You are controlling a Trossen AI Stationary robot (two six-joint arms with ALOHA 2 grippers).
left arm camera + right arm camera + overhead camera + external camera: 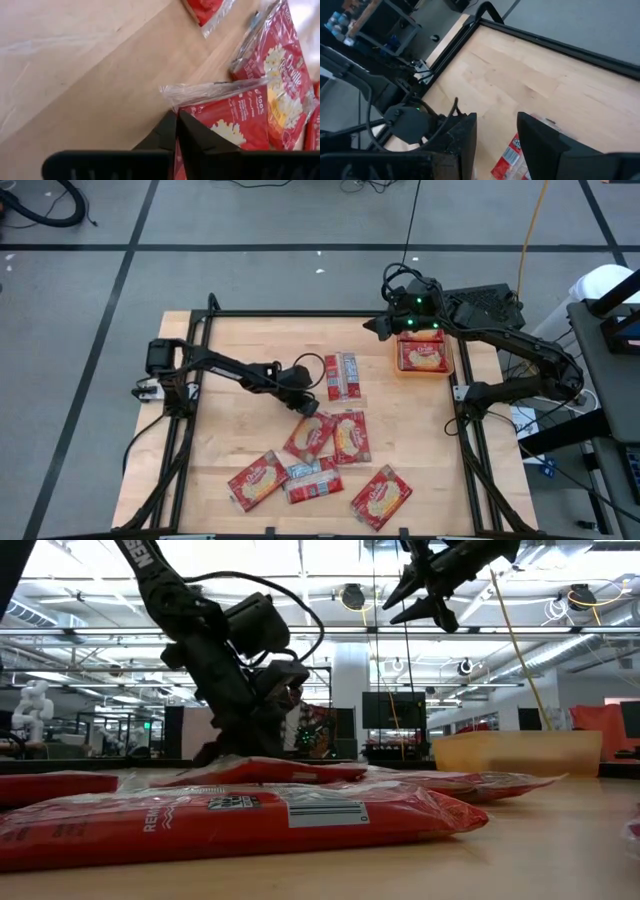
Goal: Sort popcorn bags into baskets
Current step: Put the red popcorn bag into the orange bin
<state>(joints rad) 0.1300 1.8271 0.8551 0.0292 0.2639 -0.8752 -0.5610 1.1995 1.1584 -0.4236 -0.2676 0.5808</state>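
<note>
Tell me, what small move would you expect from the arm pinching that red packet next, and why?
Probably a short lift straight up. The left gripper is shut on the clear edge of a popcorn bag that lies flat on the table among others. Raising it should free it for carrying to the orange basket, which holds two bags. The right gripper hangs open, high near that basket.

the left gripper (176, 131) hides the pinched popcorn bag's (240, 120) edge, seemingly.

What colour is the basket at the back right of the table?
Translucent orange; the basket already holds two red popcorn bags. It shows best in the high view.
</note>
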